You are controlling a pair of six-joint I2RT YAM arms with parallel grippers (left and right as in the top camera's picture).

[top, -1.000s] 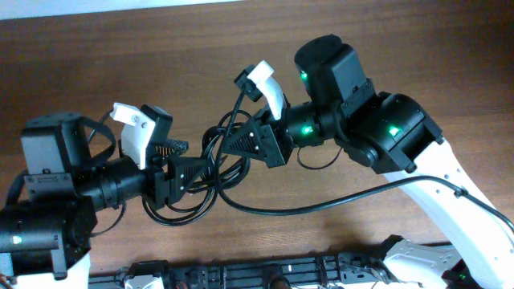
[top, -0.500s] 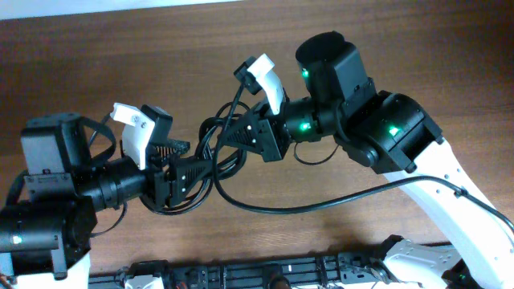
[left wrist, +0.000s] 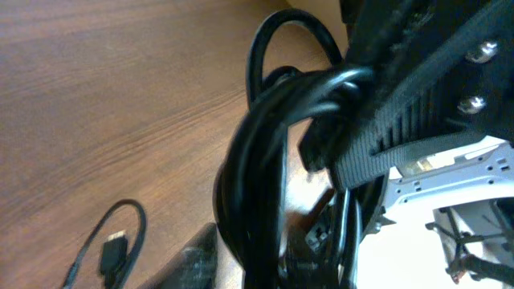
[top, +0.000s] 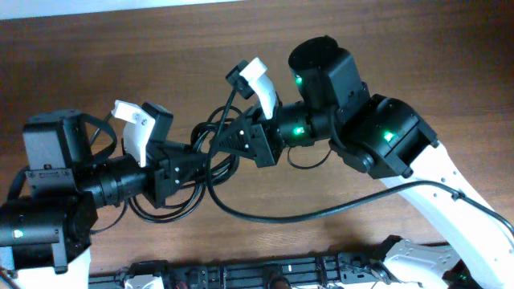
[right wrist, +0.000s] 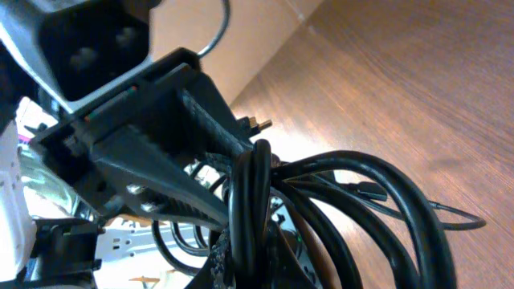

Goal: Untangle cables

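Note:
The cables are a looped bundle of black cords held up between my two grippers over the wooden table. My left gripper is closing on the bundle's left side. My right gripper is shut on its right side, close to the left one. In the left wrist view the bundle fills the centre, running down into my left gripper, with the right gripper's finger against it. In the right wrist view the cords pass through my right gripper, and loops hang to the right.
A thick black cable curves over the table from below the bundle to the right arm. A small dark plug on a thin cord lies on the table. A rail with fittings lines the front edge.
My right gripper has moved left and a little up toward the left gripper. The bundle between them has bunched tighter. My left gripper has stayed in place.

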